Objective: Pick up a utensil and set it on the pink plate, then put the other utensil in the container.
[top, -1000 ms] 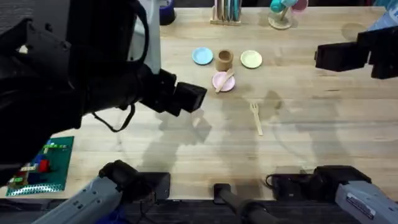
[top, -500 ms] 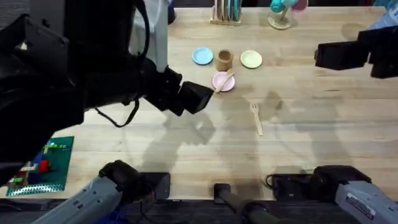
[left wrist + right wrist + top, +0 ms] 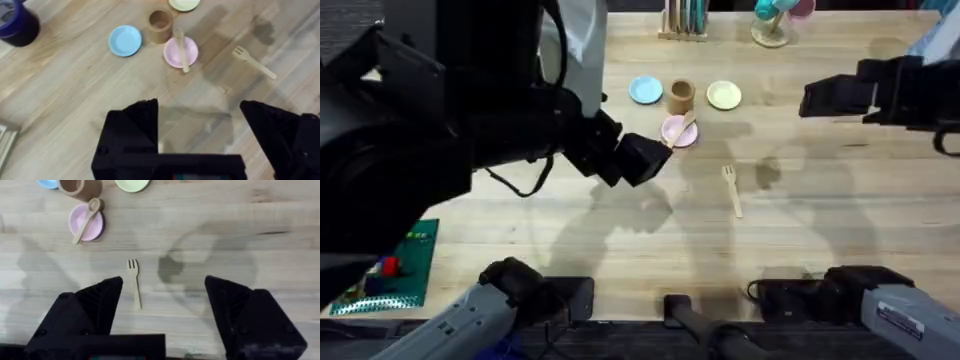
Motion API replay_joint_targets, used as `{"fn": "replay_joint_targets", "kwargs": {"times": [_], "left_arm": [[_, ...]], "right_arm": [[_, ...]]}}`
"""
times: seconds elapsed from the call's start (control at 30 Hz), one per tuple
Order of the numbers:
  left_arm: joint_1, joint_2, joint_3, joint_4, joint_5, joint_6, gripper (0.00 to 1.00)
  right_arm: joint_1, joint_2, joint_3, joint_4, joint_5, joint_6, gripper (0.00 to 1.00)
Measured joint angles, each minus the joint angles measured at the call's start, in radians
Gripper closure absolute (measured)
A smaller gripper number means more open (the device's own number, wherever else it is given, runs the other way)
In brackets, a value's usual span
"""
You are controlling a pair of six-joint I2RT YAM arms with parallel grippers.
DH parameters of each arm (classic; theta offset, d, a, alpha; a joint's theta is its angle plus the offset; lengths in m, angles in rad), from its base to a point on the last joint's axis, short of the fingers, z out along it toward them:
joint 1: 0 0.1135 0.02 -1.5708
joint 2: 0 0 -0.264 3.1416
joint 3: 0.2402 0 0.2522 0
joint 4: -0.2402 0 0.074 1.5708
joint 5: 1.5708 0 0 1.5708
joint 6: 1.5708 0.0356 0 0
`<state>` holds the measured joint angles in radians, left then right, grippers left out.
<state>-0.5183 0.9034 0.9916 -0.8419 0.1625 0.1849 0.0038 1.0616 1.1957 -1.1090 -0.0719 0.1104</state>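
The spoon [image 3: 681, 129] lies across the pink plate [image 3: 675, 133], bowl toward the cup [image 3: 681, 95]. The fork [image 3: 732, 189] lies on the tabletop [image 3: 820, 200] mid-width, prongs toward the far edge, handle toward the near edge. Both grippers [image 3: 200, 107] [image 3: 164, 282] hover empty, fingers wide.

The spoon [image 3: 682, 129] and fork [image 3: 732, 189] are pale wood. The plate [image 3: 674, 133] under the spoon is pale pink; the other plates are light blue [image 3: 644, 90] and pale yellow [image 3: 724, 95]. The cup [image 3: 681, 96] is brown, the worktop [image 3: 820, 220] light woodgrain.
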Motion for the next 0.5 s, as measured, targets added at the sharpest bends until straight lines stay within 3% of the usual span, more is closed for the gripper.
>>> {"fn": "replay_joint_targets", "kwargs": {"times": [0.17, 0.33, 0.5], "left_arm": [[0.044, 0.0, -0.019, 0.017, 0.065, 0.023, 0.008], [0.092, 0.0, -0.02, 0.037, 0.119, 0.056, 0.007], [0.104, 0.0, -0.021, 0.046, 0.141, 0.072, 0.008]], "right_arm": [[0.03, 0.049, 0.0, -0.003, 0.001, 0.043, 0.013], [0.118, 0.083, -0.007, -0.003, 0.041, 0.098, 0.018], [0.214, 0.085, -0.085, 0.039, 0.078, 0.162, 0.005]]}}
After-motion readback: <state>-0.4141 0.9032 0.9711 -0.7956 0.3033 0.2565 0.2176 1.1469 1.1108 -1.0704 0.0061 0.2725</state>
